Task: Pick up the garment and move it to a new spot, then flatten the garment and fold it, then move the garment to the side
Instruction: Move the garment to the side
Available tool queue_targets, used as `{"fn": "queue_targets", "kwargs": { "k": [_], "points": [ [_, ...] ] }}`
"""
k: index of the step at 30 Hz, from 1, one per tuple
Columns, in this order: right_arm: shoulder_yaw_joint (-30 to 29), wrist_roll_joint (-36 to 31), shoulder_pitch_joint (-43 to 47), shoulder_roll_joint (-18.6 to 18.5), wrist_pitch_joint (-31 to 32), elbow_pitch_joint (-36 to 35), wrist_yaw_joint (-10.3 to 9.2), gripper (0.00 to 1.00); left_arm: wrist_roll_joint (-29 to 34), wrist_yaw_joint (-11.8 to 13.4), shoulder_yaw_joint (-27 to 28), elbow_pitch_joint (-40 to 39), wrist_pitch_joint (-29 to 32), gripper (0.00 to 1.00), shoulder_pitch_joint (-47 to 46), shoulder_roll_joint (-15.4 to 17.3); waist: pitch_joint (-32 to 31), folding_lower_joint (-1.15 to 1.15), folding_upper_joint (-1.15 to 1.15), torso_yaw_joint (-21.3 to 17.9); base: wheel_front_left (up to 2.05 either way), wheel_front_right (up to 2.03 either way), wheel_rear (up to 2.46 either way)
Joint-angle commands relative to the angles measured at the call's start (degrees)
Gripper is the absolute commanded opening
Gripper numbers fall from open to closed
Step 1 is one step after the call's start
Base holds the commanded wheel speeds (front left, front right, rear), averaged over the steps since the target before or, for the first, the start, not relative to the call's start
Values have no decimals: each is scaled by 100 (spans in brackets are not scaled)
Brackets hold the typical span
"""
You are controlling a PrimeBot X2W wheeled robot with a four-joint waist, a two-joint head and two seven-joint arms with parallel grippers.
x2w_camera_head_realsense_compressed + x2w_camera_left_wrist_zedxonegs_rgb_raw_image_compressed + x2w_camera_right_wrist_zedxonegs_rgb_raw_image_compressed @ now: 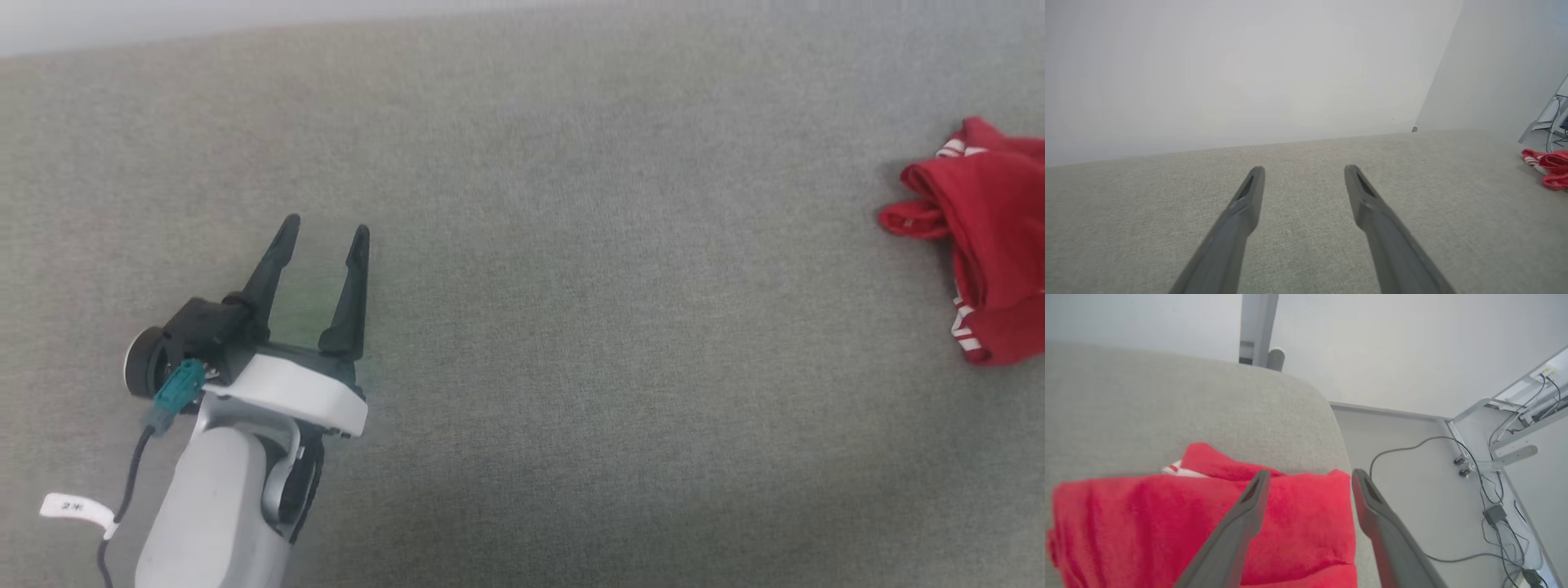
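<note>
L jaws over grey fabric (588, 327), white wall (1208, 61)

Broad padded surface (571, 327) covered in grey woven cloth, flat and smooth, stretching wide to one side of the garment (992, 245). Lying directly on it, the red garment, bunched into loose folds rather than spread flat, with red-and-white striped trim (965, 331) showing at its near end and again at its far end. Just beyond the garment, the surface's rounded corner (1310, 396), with the red cloth reaching close to the edge there.
</note>
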Motion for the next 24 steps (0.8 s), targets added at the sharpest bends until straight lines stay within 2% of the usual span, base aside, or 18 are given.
{"fn": "queue_targets", "kwargs": {
  "k": [1, 14, 20, 24],
  "points": [
    [33, 87, 21, 105, -152, -84, -8, 100, -35, -13, 52, -41, -25, 100, 118, 18, -190, 0, 0, 52, 0, 0, 0],
    [199, 474, 750, 642, -1103, -792, -8, 100, -124, 26, 471, -173, -25, 100, 856, 106, -1017, 0, 0, 370, 0, 0, 0],
    [84, 293, 1261, 845, -1352, -1155, -8, 100, -181, 40, 705, -341, -25, 100, 1274, 189, -1309, 0, 0, 464, 0, 0, 0],
    [-281, -37, 1634, 908, -1383, -1549, -8, 100, -150, 102, 887, -468, -25, 100, 1561, 220, -1469, 0, 0, 494, 0, 0, 0]
  ]
}}
